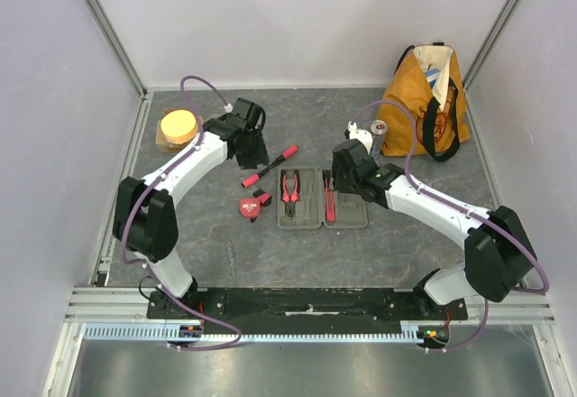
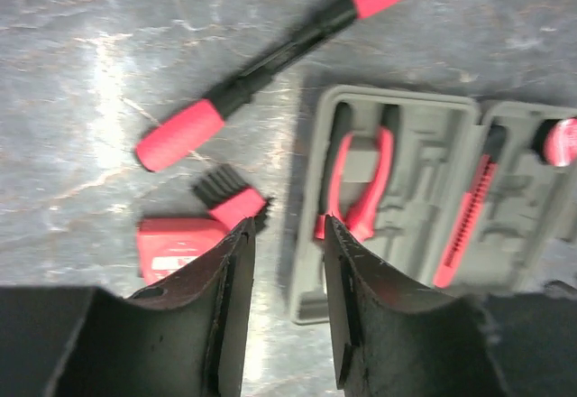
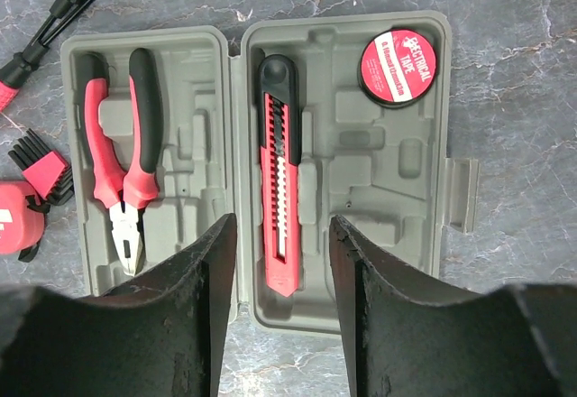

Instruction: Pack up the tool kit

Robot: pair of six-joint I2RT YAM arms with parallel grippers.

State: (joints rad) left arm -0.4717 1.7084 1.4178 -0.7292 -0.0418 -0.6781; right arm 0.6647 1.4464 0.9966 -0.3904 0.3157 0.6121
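The grey tool case lies open and flat at mid-table. Its left half holds red-and-black pliers. Its right half holds a red cutter and a round red tape roll. A red-and-black screwdriver lies on the table left of the case, also in the left wrist view. A red tape measure and a small black-and-red bit holder lie near the case's left edge. My left gripper is open and empty above them. My right gripper is open and empty above the case's right half.
An orange tote bag stands at the back right, with a small white and silver object beside it. A yellow round object sits at the back left. Walls enclose the table on three sides.
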